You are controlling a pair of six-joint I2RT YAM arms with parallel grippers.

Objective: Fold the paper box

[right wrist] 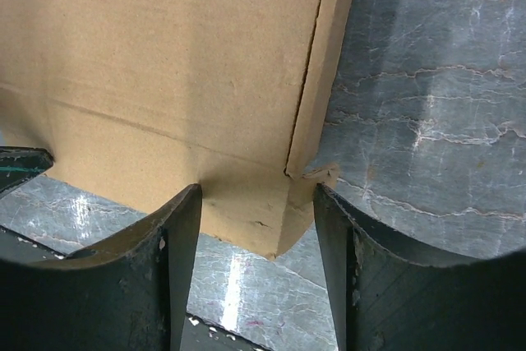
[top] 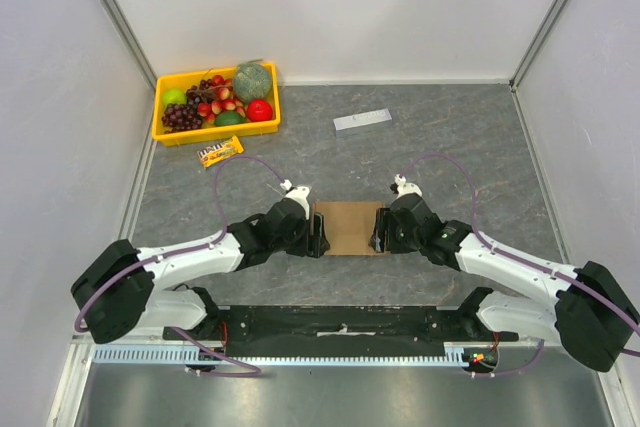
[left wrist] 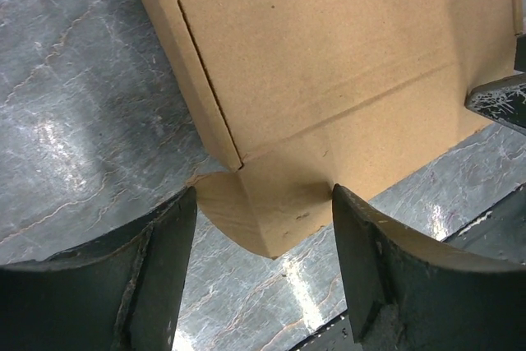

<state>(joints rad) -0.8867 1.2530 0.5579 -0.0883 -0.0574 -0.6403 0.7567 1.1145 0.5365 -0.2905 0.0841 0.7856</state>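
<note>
The paper box [top: 349, 228] is a shallow brown cardboard box lying flat on the grey table between my two arms. My left gripper [top: 318, 234] is at its left end and my right gripper [top: 380, 230] at its right end. In the left wrist view a bent corner flap of the paper box [left wrist: 279, 203] sits between the jaws of the left gripper [left wrist: 263, 228], with both fingertips touching it. The right wrist view shows the same: the right gripper [right wrist: 256, 219] pinches a creased corner flap of the paper box [right wrist: 246, 203] from both sides.
A yellow tray [top: 200, 136] of fruit stands at the back left, with a snack bar [top: 220, 151] just in front of it. A small grey-white strip [top: 362, 119] lies at the back centre. White walls enclose the table on three sides.
</note>
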